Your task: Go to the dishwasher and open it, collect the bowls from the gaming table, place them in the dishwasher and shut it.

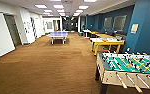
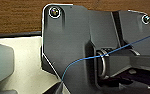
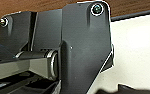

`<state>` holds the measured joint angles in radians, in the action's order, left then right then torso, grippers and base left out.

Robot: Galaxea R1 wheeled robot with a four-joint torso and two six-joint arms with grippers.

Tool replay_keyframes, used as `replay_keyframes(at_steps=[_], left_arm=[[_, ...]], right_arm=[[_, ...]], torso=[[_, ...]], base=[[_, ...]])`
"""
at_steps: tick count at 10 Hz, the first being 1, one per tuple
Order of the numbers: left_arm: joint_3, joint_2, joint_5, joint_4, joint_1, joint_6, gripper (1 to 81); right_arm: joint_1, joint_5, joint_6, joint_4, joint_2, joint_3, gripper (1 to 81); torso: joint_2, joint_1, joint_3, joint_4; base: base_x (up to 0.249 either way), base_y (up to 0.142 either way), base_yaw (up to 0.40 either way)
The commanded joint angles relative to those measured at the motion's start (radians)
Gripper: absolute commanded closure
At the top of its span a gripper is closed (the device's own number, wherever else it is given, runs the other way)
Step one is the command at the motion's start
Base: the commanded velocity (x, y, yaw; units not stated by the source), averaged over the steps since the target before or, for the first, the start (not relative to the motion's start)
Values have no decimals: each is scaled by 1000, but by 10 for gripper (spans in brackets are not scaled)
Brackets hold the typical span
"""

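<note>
head high, wrists near carpet [image 2: 16, 15] perhaps

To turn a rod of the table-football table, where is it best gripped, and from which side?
Probably by a pale handle of the table-football table, approached from its near long side: the handles stick out beyond the table's edge there, over open carpet.

left wrist plate [image 2: 66, 50]: over pale body | right wrist plate [image 3: 83, 47]: likewise, apparently tucked
</note>
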<state>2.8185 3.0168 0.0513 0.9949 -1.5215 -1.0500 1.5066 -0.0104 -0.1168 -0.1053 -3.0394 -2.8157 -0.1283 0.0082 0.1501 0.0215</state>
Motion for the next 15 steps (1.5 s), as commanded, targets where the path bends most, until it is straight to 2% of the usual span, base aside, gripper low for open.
replay_keyframes(at_steps=[1,15], left_arm=[[12,-16,-56,-4,45,-1,10],[12,-8,-51,-2,68,2,10]], right_arm=[[-45,-54,0,6,-11,6,10],[-84,-45,-1,6,-11,7,10]], torso=[[0,0,0,0],[0,-1,0,0]], base=[[163,0,0],[163,0,0]])
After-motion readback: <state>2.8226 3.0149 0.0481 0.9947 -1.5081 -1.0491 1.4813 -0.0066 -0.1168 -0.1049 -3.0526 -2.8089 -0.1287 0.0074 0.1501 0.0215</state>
